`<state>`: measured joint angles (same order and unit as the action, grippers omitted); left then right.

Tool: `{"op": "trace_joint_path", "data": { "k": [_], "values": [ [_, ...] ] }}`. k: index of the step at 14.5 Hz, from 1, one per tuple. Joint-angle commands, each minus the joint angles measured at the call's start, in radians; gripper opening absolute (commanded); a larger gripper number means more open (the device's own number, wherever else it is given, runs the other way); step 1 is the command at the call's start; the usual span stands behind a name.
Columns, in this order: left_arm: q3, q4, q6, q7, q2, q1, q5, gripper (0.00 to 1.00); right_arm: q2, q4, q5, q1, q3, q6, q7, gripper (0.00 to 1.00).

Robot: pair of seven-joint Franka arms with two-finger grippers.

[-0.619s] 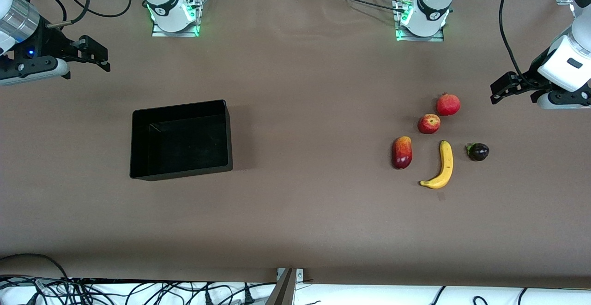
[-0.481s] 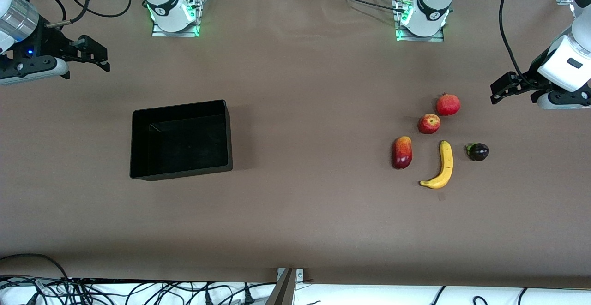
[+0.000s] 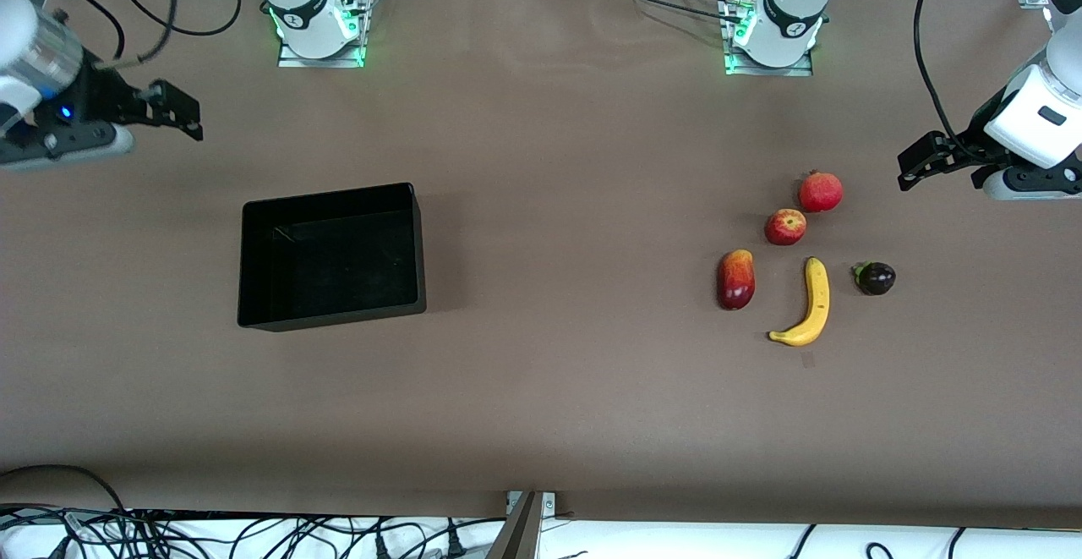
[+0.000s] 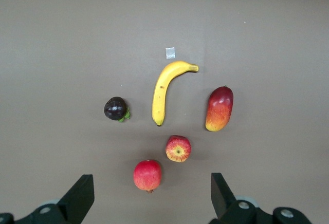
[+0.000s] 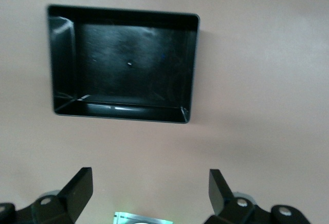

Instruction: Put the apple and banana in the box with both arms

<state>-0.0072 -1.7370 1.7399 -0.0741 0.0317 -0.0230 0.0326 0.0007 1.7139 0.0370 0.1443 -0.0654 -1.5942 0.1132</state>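
Hovering over bare table at the left arm's end, the left hand [image 3: 917, 166] has its jaws spread wide and holds nothing; the fruit lies just ahead of its open fingers. The apple [image 3: 785, 227] sits closest among the task's things, beside a plain red round fruit [image 3: 821, 191] that lies closer to the hand, and the two are near but not touching. The banana [image 3: 808, 304] lies flat a little past the apple, between a red-and-yellow mango [image 3: 735, 279] and a small dark purple fruit [image 3: 876, 278]. The apple looks light, hard and smooth, so it could roll or squirt from a pinch; taking it straight down across its widest middle seems safest. The banana looks light and fairly stiff, and its curve would likely make it swing if taken near a tip, so a grip across the thick middle of the bend seems best. The right hand [image 3: 177, 111] is also spread wide and empty, over bare table at the right arm's end, with the black box [image 3: 330, 197] well apart from the fruit and close by this hand; the box is empty. Neither fruit has been taken up yet.
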Motion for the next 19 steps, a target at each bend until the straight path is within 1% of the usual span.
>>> {"op": "trace_joint_path", "data": {
  "k": [1,3,6,7,10,11,12,13,14,16,17,18,19],
  "values": [
    [-0.013,-0.004,-0.013,0.017,0.011,0.014,0.018,1.00,0.100,0.068,0.023,-0.015,-0.034,-0.125,0.000,1.00],
    [-0.013,-0.004,-0.013,0.017,0.011,0.014,0.018,1.00,0.151,0.142,0.021,-0.017,-0.060,-0.241,-0.001,1.00],
    [-0.013,-0.004,-0.013,0.017,0.011,0.014,0.018,1.00,0.251,0.231,0.006,-0.023,-0.073,-0.453,-0.006,1.00],
    [-0.013,-0.004,-0.013,0.017,0.011,0.014,0.018,1.00,0.278,0.254,0.003,-0.029,-0.073,-0.505,-0.007,1.00],
    [-0.013,-0.004,-0.013,0.019,0.011,0.014,0.018,1.00,0.324,0.323,-0.003,-0.045,-0.073,-0.650,-0.006,0.99],
    [-0.013,-0.004,-0.013,0.019,0.011,0.014,0.018,1.00,0.337,0.338,-0.020,-0.048,-0.073,-0.682,-0.003,0.98],
    [-0.013,-0.004,-0.013,0.019,0.011,0.014,0.018,1.00,0.357,0.343,-0.035,-0.048,-0.073,-0.700,-0.003,0.92],
    [-0.011,-0.004,-0.013,0.017,0.011,0.014,0.018,1.00,0.375,0.343,-0.049,-0.048,-0.073,-0.711,-0.003,0.83],
    [-0.013,-0.004,-0.013,0.017,0.011,0.014,0.018,1.00,0.387,0.343,-0.054,-0.048,-0.073,-0.719,-0.001,0.72],
    [-0.011,-0.004,-0.011,0.019,0.011,0.014,0.018,1.00,0.400,0.343,-0.054,-0.048,-0.073,-0.721,0.000,0.37],
    [-0.011,-0.004,-0.013,0.017,0.011,0.014,0.018,1.00,0.401,0.343,-0.055,-0.048,-0.073,-0.721,0.000,0.15],
    [-0.011,-0.004,-0.013,0.017,0.011,0.014,0.018,1.00,0.401,0.340,-0.057,-0.048,-0.073,-0.721,0.000,0.00],
    [-0.011,-0.004,-0.013,0.017,0.011,0.014,0.018,1.00,0.401,0.337,-0.063,-0.048,-0.073,-0.719,0.002,0.00]
  ]
}}
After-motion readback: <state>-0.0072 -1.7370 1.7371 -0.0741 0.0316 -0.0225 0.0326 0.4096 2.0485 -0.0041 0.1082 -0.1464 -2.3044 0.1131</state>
